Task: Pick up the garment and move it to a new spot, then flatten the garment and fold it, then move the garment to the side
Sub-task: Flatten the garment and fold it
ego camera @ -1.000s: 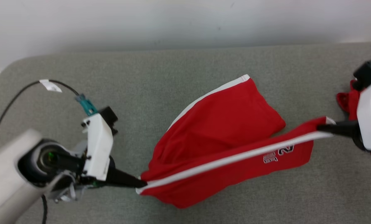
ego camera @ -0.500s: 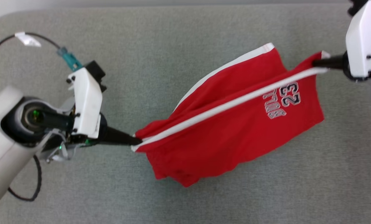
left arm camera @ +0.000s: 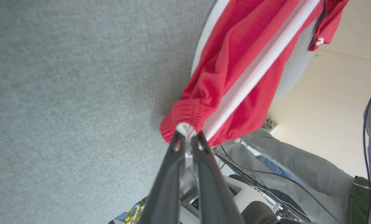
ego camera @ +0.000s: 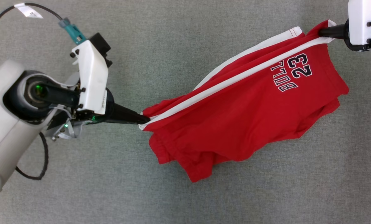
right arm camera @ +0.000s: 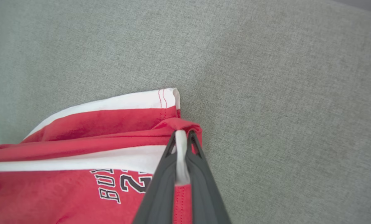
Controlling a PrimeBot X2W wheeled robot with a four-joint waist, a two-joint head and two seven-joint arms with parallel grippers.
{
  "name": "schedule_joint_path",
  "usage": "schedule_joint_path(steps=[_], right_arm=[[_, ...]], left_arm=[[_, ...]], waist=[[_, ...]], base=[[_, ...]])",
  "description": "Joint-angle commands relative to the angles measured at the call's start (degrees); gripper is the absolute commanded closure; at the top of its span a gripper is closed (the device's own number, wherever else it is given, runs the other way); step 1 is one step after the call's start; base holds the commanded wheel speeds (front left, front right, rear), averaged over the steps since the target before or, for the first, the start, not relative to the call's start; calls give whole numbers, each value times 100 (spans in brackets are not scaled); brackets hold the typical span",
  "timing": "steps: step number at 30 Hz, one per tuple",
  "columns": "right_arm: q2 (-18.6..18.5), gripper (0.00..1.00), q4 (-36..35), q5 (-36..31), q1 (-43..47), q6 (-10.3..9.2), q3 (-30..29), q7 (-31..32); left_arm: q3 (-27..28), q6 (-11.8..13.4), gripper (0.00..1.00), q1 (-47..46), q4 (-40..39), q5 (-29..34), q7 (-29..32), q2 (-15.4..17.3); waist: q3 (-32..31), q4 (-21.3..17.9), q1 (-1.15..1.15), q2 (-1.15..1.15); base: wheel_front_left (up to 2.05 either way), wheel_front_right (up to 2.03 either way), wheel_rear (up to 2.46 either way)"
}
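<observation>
The garment [ego camera: 244, 115] is a pair of red shorts with a white side stripe and dark "23" lettering, stretched between my two grippers above the grey cloth surface. My left gripper [ego camera: 143, 119] is shut on the waistband end at the stripe; the left wrist view shows the gathered waistband [left arm camera: 185, 118] pinched in my left gripper [left arm camera: 188, 137]. My right gripper [ego camera: 322, 32] is shut on the hem corner at the upper right, and the right wrist view shows that white hem [right arm camera: 180, 155] clamped in my right gripper [right arm camera: 181, 137]. The rest of the shorts sags below the taut stripe.
The grey cloth-covered table [ego camera: 204, 193] spreads all around the shorts. A black cable with a white tag [ego camera: 28, 11] and a teal plug loops behind my left wrist. In the left wrist view, the table's rounded edge [left arm camera: 292, 74] and a cream floor show.
The head camera has tilted down, so the wall has left the picture. Both grippers keep their hold; the shorts hang more spread out, with the lettering now facing up.
</observation>
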Motion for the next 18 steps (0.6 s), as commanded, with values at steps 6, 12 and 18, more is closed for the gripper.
schedule_joint_path(steps=[6, 12, 18], right_arm=[[64, 0, 164, -267, 33, -24, -123, -289], [140, 0, 111, -339, 216, -22, -195, -508], [153, 0, -240, -425, 483, -22, -209, -1219]], left_arm=[[-28, -24, 0, -63, 193, 165, -74, -28], [7, -94, 0, -58, 269, 193, -174, -130], [177, -197, 0, 17, 452, 206, -542, -218]], waist=[[-28, 3, -1, 0], [-162, 22, -1, 0], [-460, -13, -1, 0]], base=[[0, 0, 0], [0, 0, 0], [0, 0, 0]])
